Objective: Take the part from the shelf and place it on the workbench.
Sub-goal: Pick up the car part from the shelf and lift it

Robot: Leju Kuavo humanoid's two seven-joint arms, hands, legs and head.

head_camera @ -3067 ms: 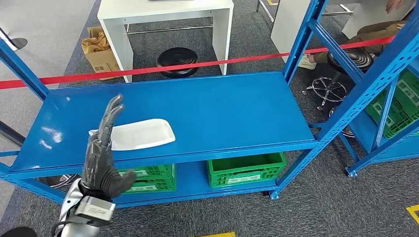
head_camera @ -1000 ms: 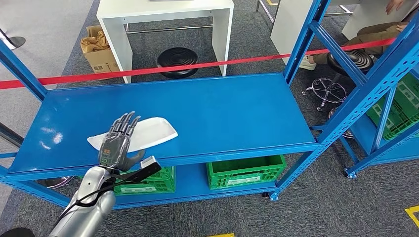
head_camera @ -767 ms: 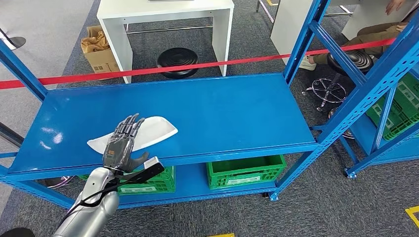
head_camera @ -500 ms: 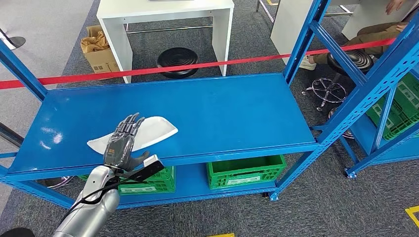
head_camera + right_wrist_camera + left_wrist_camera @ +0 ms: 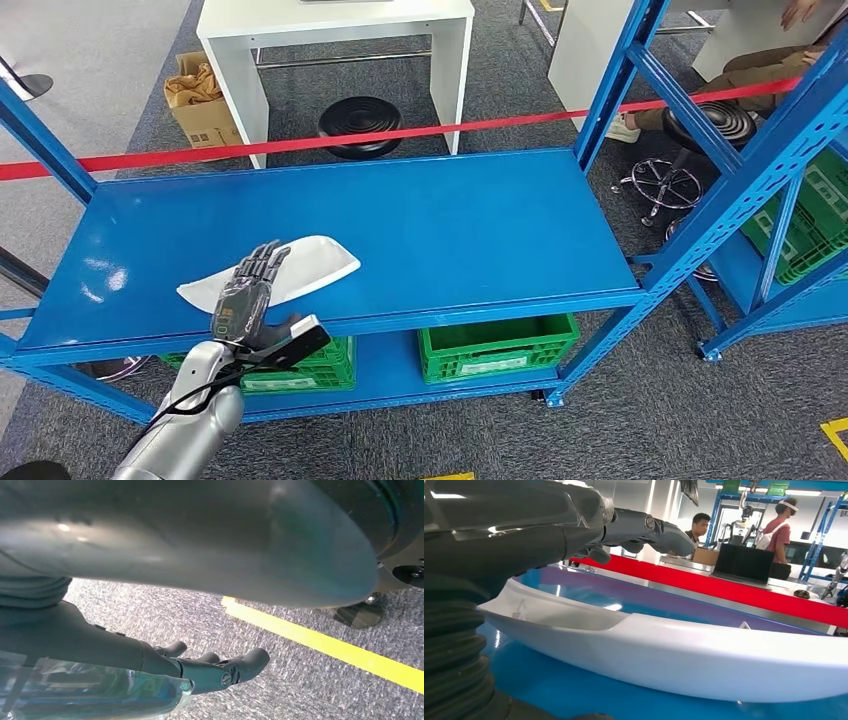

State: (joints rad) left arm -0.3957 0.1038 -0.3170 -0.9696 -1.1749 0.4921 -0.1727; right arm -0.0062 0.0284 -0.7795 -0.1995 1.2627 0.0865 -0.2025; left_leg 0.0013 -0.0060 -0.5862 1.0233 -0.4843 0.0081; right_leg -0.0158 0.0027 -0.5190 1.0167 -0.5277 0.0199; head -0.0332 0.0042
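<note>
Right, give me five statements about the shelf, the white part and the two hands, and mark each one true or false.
1. The white part lies on the top board of the blue shelf. True.
2. The left hand has lifted the part clear of the shelf. False: the part rests on the board, with the hand's fingers reaching over its near edge.
3. Green crates sit on the lower level of the shelf. True.
4. The right hand is holding the part. False: it hangs over grey carpet near a yellow floor line and holds nothing.
5. A red tape runs behind the shelf. True.
</note>
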